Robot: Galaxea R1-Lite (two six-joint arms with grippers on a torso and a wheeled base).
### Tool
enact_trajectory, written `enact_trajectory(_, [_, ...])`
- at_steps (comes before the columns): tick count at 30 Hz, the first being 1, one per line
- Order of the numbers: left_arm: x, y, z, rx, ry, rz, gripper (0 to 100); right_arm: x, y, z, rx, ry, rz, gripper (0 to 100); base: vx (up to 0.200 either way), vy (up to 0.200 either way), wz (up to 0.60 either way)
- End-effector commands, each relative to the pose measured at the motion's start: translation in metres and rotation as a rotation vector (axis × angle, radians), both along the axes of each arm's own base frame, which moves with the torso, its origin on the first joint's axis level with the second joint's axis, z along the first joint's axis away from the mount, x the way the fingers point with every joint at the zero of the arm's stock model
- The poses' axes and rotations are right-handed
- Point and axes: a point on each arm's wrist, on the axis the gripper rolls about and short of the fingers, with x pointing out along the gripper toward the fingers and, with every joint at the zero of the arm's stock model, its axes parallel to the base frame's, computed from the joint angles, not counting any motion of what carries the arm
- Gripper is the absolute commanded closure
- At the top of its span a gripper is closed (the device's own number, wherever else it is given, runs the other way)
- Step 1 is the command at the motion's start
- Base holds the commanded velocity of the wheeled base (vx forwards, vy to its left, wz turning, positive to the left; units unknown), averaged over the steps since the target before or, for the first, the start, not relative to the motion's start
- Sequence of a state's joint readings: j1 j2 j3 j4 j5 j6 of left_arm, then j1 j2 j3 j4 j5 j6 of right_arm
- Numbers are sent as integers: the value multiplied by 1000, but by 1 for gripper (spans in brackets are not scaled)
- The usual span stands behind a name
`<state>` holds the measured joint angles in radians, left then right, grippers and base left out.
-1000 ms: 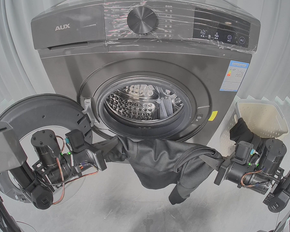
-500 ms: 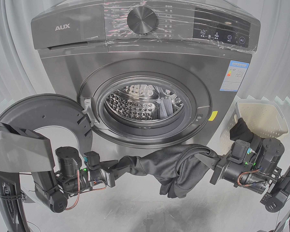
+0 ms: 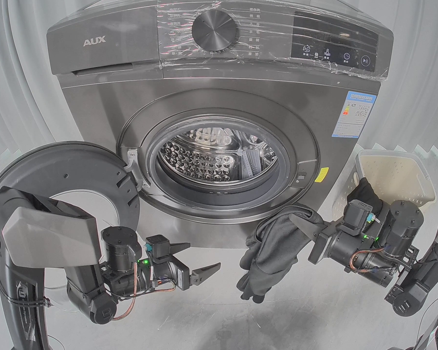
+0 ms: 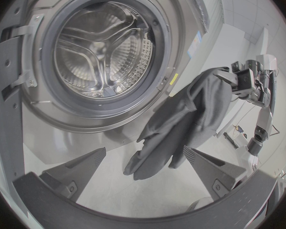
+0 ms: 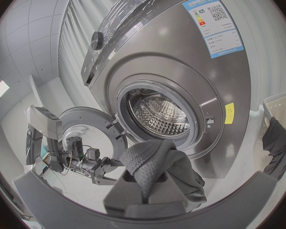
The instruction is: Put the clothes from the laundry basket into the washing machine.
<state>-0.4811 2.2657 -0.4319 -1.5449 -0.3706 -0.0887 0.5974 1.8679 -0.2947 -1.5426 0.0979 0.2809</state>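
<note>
A dark grey garment (image 3: 270,249) hangs in front of the washing machine, below and to the right of its open drum (image 3: 218,164). My right gripper (image 3: 302,223) is shut on the garment's upper edge (image 5: 155,163), which bunches over the fingers (image 5: 163,191). My left gripper (image 3: 203,257) stands open low on the left, apart from the garment, with nothing between its fingers (image 4: 85,164). From the left wrist, the garment (image 4: 187,118) dangles beyond my open jaws. The cream laundry basket (image 3: 404,171) stands to the machine's right with another dark cloth (image 3: 365,195) draped over its rim.
The machine's round door (image 3: 58,171) is swung open to the left, behind my left arm. The drum (image 4: 98,48) holds no clothes. Bare grey floor (image 3: 219,312) lies beneath both arms. White curtains hang behind the machine.
My left gripper let go of the garment, opened and dropped lower. The garment, stretched between both grippers before, now hangs bunched from the right gripper, which shifted slightly left.
</note>
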Motion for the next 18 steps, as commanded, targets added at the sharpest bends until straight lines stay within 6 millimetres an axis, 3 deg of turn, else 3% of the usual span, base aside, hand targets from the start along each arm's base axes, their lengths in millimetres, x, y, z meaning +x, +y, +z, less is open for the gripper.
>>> enact_trajectory(1, [0,-8,-1,-1,-10,-29,0,5,5,-4,-1,7,-1,100,0,0,0])
enact_trajectory(7, [22,-24,-7,-19,-73,-30,0,1,10,-2,31,24,21,100,0,0,0])
enact_trajectory(18, [39,-36,-17,-28,-106,-33,0,-3,14,-1,34,28,44,100,0,0,0])
